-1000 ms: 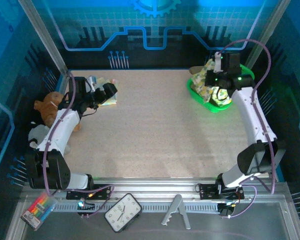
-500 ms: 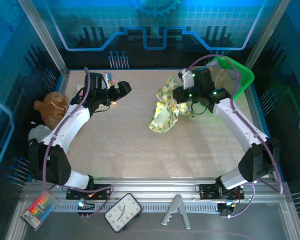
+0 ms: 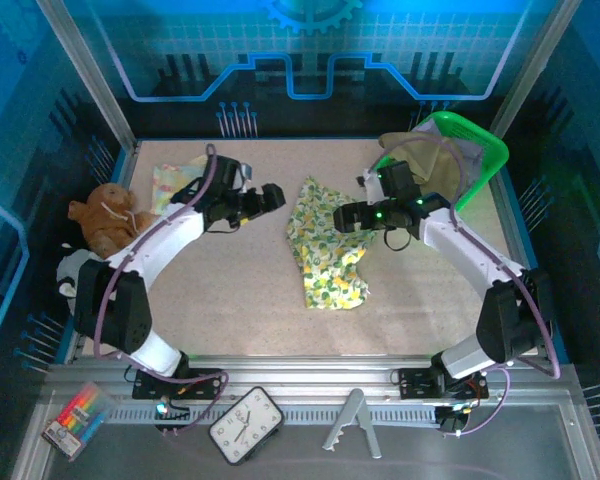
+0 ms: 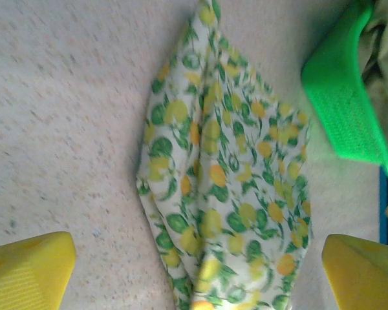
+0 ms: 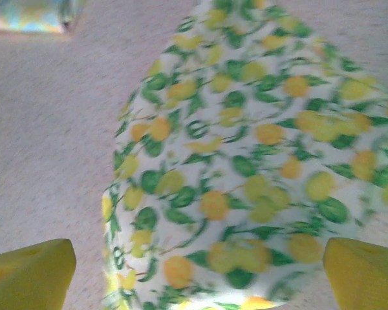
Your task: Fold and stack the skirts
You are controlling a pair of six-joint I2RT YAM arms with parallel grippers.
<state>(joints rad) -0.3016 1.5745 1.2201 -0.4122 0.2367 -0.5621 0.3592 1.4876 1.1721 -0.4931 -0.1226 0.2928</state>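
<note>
One lemon-print floral skirt (image 3: 325, 250) lies spread on the bench (image 3: 230, 300), left of the tilted green basket (image 3: 485, 150). Left fingers (image 4: 26, 268) and right fingers (image 5: 27, 271) both stand wide apart beside it, gripping nothing.

Floral skirt (image 3: 325, 250): pale ground, printed with yellow fruit and green leaves. Basket (image 3: 490, 145): bright green. Cloth (image 3: 435, 158) inside it: plain olive-khaki. Table (image 3: 230, 290): speckled beige. Plush toy (image 3: 102, 215): brown.
</note>
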